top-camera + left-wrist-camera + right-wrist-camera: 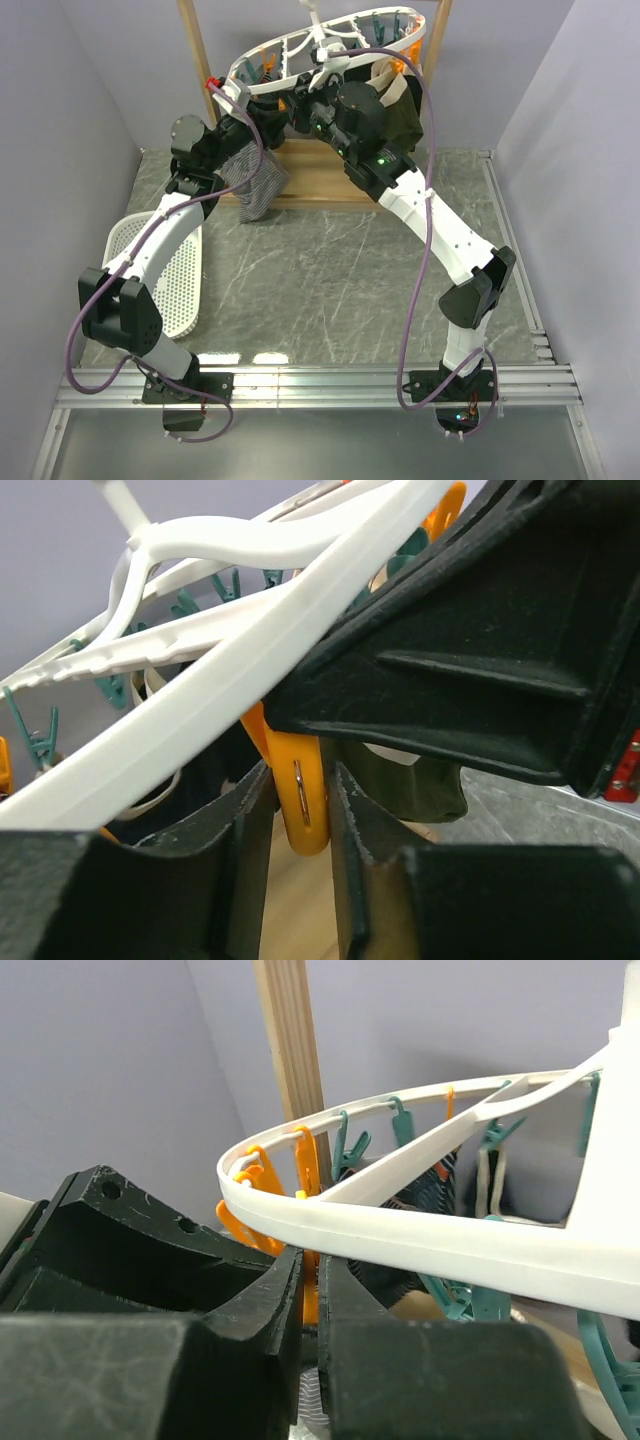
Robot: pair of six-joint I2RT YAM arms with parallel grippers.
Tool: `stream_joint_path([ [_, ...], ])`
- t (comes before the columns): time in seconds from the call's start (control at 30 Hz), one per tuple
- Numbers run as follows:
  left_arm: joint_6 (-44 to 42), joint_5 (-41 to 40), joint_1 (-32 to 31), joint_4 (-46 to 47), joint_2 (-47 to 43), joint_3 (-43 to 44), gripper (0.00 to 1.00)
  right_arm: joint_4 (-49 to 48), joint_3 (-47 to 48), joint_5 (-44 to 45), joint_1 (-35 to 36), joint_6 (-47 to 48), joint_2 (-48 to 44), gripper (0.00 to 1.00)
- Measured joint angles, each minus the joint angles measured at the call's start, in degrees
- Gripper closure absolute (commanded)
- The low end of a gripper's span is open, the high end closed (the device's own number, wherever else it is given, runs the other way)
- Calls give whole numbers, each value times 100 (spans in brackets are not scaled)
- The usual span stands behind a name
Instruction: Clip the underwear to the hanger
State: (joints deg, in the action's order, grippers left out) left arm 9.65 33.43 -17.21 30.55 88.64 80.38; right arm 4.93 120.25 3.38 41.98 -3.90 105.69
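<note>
The white oval hanger (pixel 300 42) hangs at the back with orange and teal clips. It also shows in the left wrist view (pixel 250 670) and the right wrist view (pixel 450 1250). The light grey striped underwear (pixel 255 180) dangles below the hanger's left end. My left gripper (pixel 270 100) (pixel 300 780) is shut on an orange clip (pixel 305 815). My right gripper (pixel 305 108) (pixel 310 1260) is shut on a strip of the underwear (pixel 308 1405), right under an orange clip (pixel 310 1300).
A wooden frame (pixel 195 60) with a wooden base (pixel 310 175) carries the hanger. A dark olive garment (pixel 398 115) and a dark navy striped one (pixel 430 1195) hang from other clips. A white mesh basket (pixel 175 275) lies at the left.
</note>
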Motion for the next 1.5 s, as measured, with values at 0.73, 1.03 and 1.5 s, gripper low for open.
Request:
stream_joint_path([
  [0.73,107,-28,15,-13,-66,-2,100,28,48,-415,-105,-402,-17,59],
  [1.03,94,85,4,48,-105,0,100,166,50,-459,-109,-400,2,57],
  [1.5,-328,247,37,-431,-354,-122,59,166,57,-452,-107,-417,52,100],
])
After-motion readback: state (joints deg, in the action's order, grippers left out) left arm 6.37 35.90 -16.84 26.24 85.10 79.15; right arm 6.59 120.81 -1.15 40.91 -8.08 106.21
